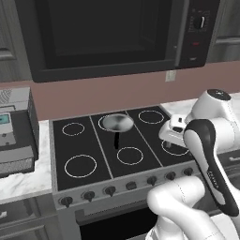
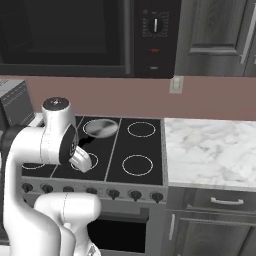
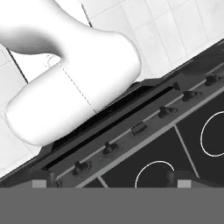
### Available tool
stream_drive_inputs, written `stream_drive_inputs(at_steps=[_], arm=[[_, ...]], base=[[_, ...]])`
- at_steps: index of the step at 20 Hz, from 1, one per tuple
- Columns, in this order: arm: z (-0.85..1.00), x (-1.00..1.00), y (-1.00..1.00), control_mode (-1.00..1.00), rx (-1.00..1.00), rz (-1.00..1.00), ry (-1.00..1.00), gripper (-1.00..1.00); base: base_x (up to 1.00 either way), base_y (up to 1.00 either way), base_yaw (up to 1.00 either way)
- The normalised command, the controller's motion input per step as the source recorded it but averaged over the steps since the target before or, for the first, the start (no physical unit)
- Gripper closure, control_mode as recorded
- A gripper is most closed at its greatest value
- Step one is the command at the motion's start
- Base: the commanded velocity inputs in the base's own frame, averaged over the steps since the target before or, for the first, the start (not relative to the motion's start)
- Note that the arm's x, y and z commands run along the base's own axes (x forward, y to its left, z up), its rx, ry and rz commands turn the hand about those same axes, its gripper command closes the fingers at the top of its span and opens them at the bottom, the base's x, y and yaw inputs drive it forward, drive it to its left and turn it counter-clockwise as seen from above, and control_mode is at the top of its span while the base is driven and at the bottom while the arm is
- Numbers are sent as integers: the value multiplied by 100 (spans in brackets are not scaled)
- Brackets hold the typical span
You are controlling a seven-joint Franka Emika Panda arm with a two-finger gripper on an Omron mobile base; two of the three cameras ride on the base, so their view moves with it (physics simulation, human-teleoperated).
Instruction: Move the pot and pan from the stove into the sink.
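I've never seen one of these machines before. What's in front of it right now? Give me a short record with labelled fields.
setting: simulated kitchen
stove: black glass cooktop with white ring marks and a row of dark knobs along the front edge
pan: shiny silver skillet on the rear middle burner, its dark handle pointing toward the knobs
above the stove: black microwave
left of the stove: grey appliance on the marble counter
right of the stove: marble counter
gripper: hand camera looks down at the knobs; jaw state cannot be told

I count one pan [image 1: 117,123] on one stove [image 1: 140,161]. Six ring burners. Six round knobs on its front edge, plus one small flat control mid-row. One microwave [image 1: 108,35] above. One wall outlet [image 1: 170,75].
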Motion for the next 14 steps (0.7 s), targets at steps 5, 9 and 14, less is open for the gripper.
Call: stream_drive_inputs(at_steps=[5,9,14], arm=[[3,38,22,-100,0,0,-10,-100],[0,25,26,-100,0,0,-6,-100],[-3,0,2,-100,-1,0,1,-100]], base=[[0,0,0],[0,0,0],[0,0,0]])
